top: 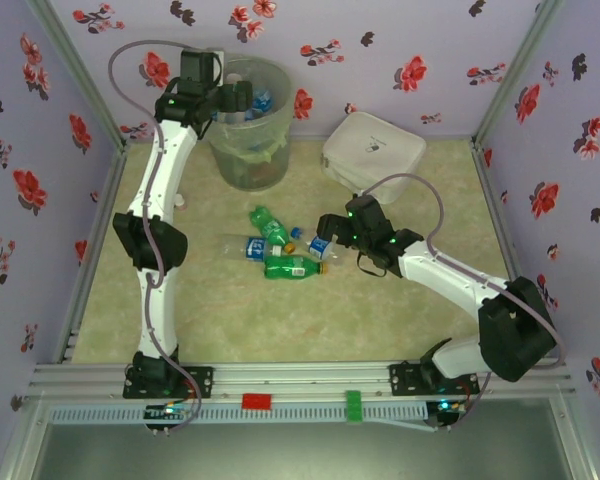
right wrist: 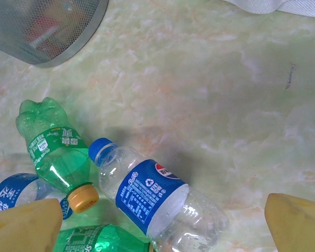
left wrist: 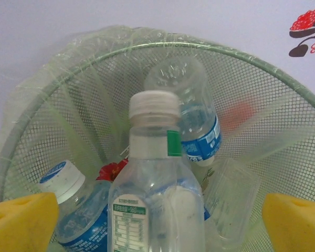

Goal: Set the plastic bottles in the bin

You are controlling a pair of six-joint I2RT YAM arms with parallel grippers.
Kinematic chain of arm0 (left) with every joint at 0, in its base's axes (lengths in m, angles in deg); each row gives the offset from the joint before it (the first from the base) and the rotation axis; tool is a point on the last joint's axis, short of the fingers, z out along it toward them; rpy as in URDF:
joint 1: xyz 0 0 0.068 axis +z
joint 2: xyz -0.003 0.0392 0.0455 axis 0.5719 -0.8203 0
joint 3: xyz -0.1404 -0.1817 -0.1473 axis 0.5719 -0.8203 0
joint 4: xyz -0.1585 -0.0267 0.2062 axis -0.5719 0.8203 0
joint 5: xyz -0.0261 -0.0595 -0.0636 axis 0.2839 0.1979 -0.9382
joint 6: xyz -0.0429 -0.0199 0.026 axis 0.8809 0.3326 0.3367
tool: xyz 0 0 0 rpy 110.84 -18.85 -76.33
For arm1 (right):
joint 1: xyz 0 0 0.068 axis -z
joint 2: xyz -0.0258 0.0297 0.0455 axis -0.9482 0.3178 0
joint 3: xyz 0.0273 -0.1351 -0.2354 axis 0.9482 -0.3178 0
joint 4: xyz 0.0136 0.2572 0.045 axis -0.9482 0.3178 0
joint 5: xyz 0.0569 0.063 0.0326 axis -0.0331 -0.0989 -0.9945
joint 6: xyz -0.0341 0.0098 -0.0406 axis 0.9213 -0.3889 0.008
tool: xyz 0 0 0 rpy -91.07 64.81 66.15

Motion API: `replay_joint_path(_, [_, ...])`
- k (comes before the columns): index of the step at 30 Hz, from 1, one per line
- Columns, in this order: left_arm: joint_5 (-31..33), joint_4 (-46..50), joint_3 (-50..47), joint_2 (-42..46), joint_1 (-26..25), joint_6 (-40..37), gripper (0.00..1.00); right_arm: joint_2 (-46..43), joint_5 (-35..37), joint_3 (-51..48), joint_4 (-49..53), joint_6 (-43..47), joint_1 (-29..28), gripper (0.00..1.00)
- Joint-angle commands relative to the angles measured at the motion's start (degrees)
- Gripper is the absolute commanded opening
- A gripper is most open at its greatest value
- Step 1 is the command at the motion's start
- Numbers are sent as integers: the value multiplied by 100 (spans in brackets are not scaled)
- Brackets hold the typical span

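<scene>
The bin (top: 250, 135), a grey mesh basket with a pale green liner, stands at the back left. My left gripper (top: 240, 98) hangs over its mouth. In the left wrist view its yellow pads (left wrist: 21, 223) stand wide apart, open, with a clear white-capped bottle (left wrist: 157, 173) loose between them, touching neither. Other bottles (left wrist: 199, 121) lie inside the bin (left wrist: 283, 89). My right gripper (top: 323, 238) is open just above a blue-capped, blue-labelled bottle (right wrist: 152, 197) lying on the table. Beside it lie two green bottles (right wrist: 55, 149) (top: 292, 266) and a clear one (top: 242, 247).
A flat white rounded-square box (top: 373, 148) sits at the back right, behind the right gripper. The bin's base (right wrist: 47, 26) is at the top left of the right wrist view. Flowered walls close in the table on three sides.
</scene>
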Motion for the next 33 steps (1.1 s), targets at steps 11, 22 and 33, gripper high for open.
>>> replay_joint_path(11, [-447,-2583,-4348,3175,6,907,100,453,-532,910,1151,2617,27,100])
replay_joint_path(22, [-1358,-5113,-8963,5384,-145,2916,100,1798,-1072,1809,1784,3596,71,95])
replay_joint_path(33, [-1021,-6306,-10837,5456,-973,4165,100,2536,-1128,1979,2028,3615,134,86])
